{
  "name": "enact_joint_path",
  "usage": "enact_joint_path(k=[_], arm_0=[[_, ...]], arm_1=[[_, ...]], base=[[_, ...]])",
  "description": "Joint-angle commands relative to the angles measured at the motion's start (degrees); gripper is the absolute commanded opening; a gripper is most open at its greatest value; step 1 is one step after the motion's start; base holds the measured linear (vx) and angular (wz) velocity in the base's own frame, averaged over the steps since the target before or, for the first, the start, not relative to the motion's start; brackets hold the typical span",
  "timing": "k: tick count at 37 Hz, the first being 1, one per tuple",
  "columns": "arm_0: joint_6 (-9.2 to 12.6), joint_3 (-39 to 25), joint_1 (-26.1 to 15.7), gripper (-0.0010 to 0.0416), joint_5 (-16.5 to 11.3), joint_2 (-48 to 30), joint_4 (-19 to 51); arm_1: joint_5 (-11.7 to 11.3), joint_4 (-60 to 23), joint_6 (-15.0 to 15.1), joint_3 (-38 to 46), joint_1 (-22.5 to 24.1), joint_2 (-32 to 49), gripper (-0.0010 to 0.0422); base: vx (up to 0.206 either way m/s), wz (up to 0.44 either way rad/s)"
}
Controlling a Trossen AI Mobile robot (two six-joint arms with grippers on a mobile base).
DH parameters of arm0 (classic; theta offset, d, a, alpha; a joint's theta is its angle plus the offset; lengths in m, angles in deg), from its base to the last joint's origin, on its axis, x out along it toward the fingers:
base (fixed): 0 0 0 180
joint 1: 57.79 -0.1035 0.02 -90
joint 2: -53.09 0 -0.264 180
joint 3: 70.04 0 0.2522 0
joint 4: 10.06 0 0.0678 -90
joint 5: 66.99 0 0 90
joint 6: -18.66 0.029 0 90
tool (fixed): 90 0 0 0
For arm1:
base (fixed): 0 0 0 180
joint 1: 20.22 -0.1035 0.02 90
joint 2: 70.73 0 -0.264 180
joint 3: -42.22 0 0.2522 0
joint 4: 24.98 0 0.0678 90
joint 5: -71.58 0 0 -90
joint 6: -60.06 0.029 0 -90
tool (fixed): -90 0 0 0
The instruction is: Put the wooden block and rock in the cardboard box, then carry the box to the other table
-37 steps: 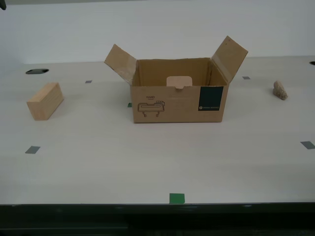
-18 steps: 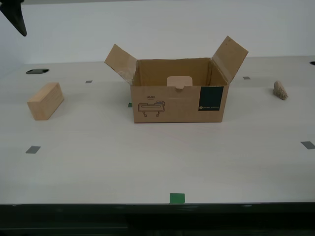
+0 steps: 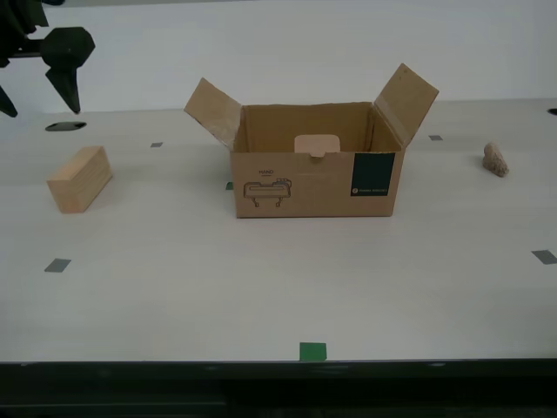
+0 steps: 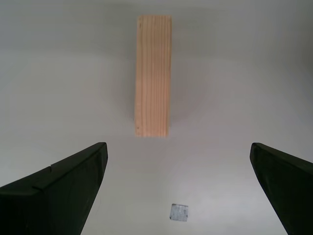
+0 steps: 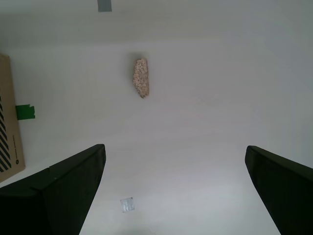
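Pale smooth table (image 3: 261,287) fills most of the exterior view. Grey square marks (image 3: 57,265) sit at mid-left, mid-right and further back; one green tape square (image 3: 312,351) at bottom centre near the front edge. Dark oval hole (image 3: 65,126) at upper left. White wall (image 3: 287,52) behind.

It looks like a robot test lab: a bare pale table (image 3: 261,287) marked with grey tape squares (image 3: 57,265) and green tape (image 3: 312,351), against a plain white wall (image 3: 287,43).
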State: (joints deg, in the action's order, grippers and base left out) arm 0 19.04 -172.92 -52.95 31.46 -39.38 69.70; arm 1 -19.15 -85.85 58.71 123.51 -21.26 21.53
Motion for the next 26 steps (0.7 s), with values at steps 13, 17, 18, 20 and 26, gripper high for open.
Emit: enact_joint_path(k=[13,17,18,20,26], arm_0=[[-1.0,0.0,0.0,0.0399,-0.1,-6.9,-3.0],[-1.0,0.0,0.0,0.0399,-0.1,-9.2,-3.5],[-1.0,0.0,0.0,0.0399,-0.1,-9.7,-3.9],[-1.1,0.0,0.0,0.0399,-0.1,-10.5,-4.6],[-1.9,0.0,0.0,0.0399,-0.1,-13.2,-6.9]], arm_1=[[0.2,3.5,1.4,0.0,-0.9,6.9,0.0400],[0.2,5.4,1.4,0.0,-1.1,6.8,0.0400],[0.3,5.7,1.4,0.0,-1.1,6.8,0.0400],[0.2,5.7,1.4,0.2,-1.2,6.8,0.0400],[0.3,6.1,1.5,0.1,-1.7,6.8,0.0400]], base=[[0.000,0.000],[0.000,0.000],[0.000,0.000],[0.000,0.000],[0.000,0.000]])
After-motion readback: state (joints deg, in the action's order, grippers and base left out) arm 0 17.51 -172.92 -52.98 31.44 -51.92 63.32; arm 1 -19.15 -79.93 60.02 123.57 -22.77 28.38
